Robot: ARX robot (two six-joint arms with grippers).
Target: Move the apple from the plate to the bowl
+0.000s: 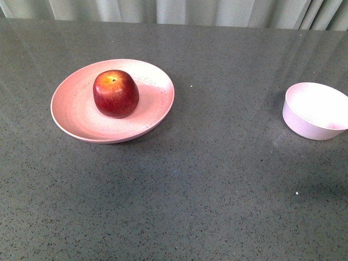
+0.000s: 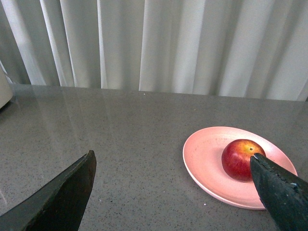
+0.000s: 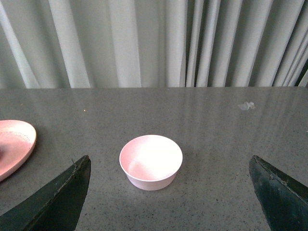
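Note:
The dark-red apple [image 1: 115, 93] with a yellow patch at its stem sits upright on the wide salmon-pink plate [image 1: 70, 109] at the left of the table. The small pale lilac-pink bowl [image 1: 315, 111] stands empty at the right edge. Neither arm shows in the front view. In the left wrist view my left gripper [image 2: 173, 161] is open and empty above the table; the apple [image 2: 238, 158] and plate [image 2: 207, 159] lie beyond it, by one finger. In the right wrist view my right gripper [image 3: 171, 163] is open and empty, with the bowl [image 3: 150, 161] ahead between its fingers.
The table top [image 1: 217, 179] is dark grey speckled stone. Pale curtains [image 1: 163, 11] hang along its far edge. The plate's edge [image 3: 14, 144] shows at the side of the right wrist view. A pale object [image 2: 4, 91] stands at the left wrist view's edge.

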